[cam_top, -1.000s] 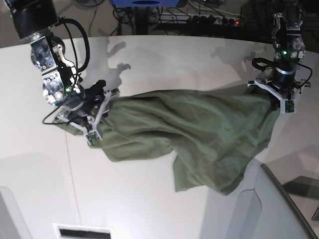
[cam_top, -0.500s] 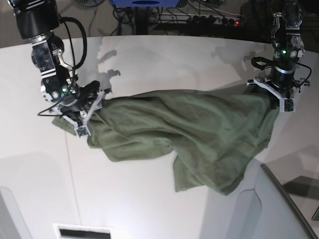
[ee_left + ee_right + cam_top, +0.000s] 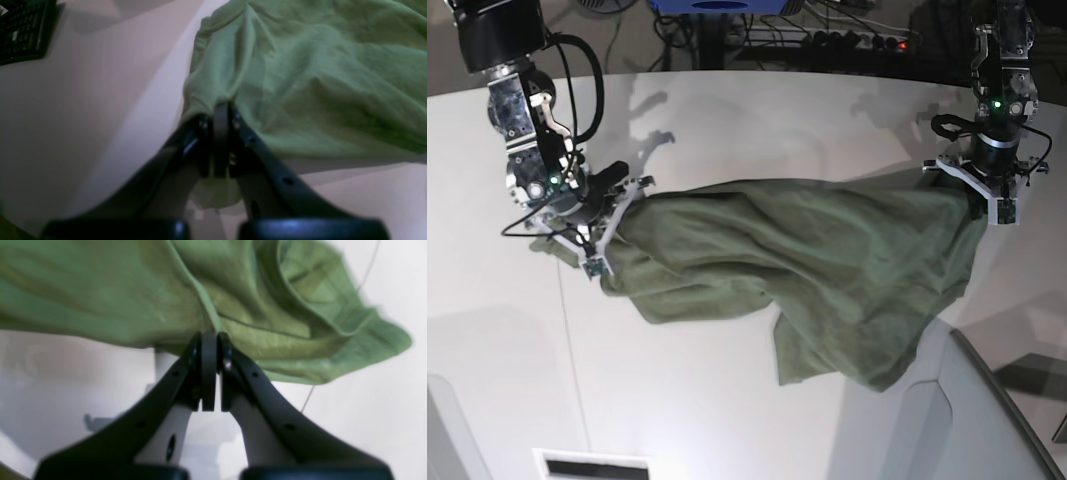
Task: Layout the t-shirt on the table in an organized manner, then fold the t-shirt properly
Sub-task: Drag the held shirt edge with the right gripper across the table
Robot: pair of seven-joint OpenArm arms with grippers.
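Right gripper (image 3: 210,340): jaws pressed together, pinching a fold of the t-shirt (image 3: 827,270) at its end nearest that arm. Left gripper (image 3: 222,110): jaws clamped on the opposite end, seemingly a hem, though the wrist view is dim. Shirt stretched between both, rumpled, sagging onto the table (image 3: 727,400).

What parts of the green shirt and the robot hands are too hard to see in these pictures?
- Collar and neck printing of the t-shirt: base view, buried in bunched folds.
- Right gripper jaws: base view, covered by the arm's own wrist; the wrist view shows them pinched on cloth.
- Left gripper jaws: base view, hidden behind its mount and the fabric.
- Shirt edges: both wrist views, blurred and cut off by the frame.
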